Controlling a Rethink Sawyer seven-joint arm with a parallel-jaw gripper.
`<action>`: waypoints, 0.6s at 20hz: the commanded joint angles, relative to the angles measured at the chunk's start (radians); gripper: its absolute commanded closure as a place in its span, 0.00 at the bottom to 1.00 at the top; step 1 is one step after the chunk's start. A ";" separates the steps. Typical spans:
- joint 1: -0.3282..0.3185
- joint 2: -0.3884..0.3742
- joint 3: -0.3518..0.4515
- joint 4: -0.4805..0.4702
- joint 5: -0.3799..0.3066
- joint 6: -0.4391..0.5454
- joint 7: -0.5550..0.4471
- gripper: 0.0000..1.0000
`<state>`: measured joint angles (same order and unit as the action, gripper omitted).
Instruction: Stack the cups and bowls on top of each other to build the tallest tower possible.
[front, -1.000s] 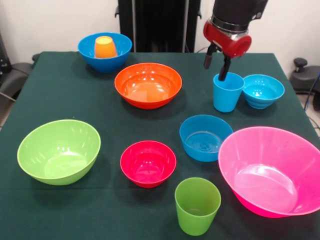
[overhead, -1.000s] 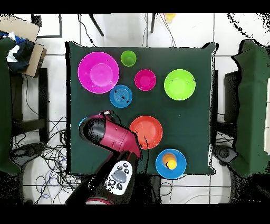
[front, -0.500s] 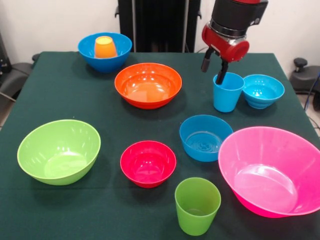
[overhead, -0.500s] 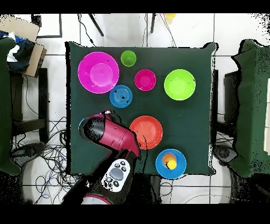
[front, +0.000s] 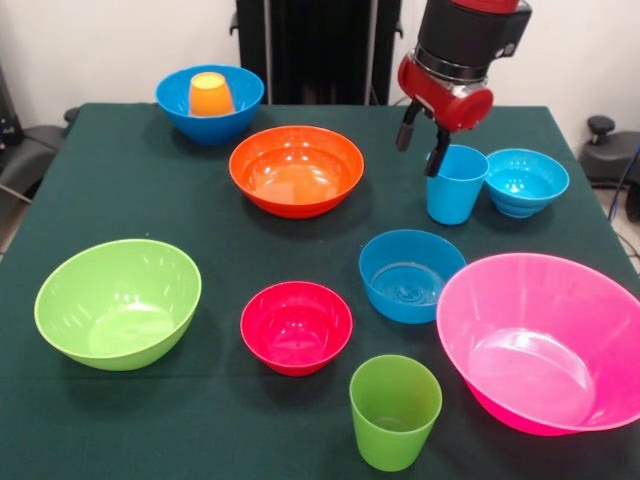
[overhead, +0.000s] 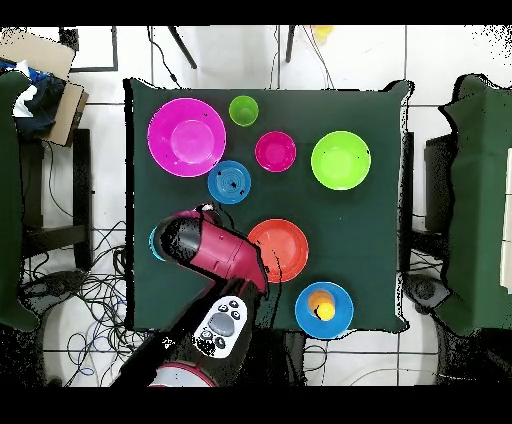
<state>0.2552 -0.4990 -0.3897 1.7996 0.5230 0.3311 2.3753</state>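
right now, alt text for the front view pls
A red and black gripper, fingers apart, hovers by the left rim of a light blue cup on a green table. Seven bowls and a green cup are spread around; an upside-down orange cup sits in the far blue bowl.

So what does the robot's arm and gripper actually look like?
The arm ends in a black cylindrical link with a glossy red rounded wrist collar. The gripper has two slim black fingers. From overhead, the arm's casing is red with a grey button panel near the base.

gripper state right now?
Gripper: open, holding nothing; one finger sits at the rim of the light blue cup, the other outside it.
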 joint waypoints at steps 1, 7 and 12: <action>0.018 0.066 0.045 -0.100 0.024 0.086 0.203 0.00; 0.030 0.041 0.049 -0.089 0.030 0.119 0.210 0.00; 0.020 0.007 0.095 -0.043 0.061 0.110 0.216 0.00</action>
<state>0.2754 -0.4692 -0.4127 1.7659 0.5323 0.3311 2.3753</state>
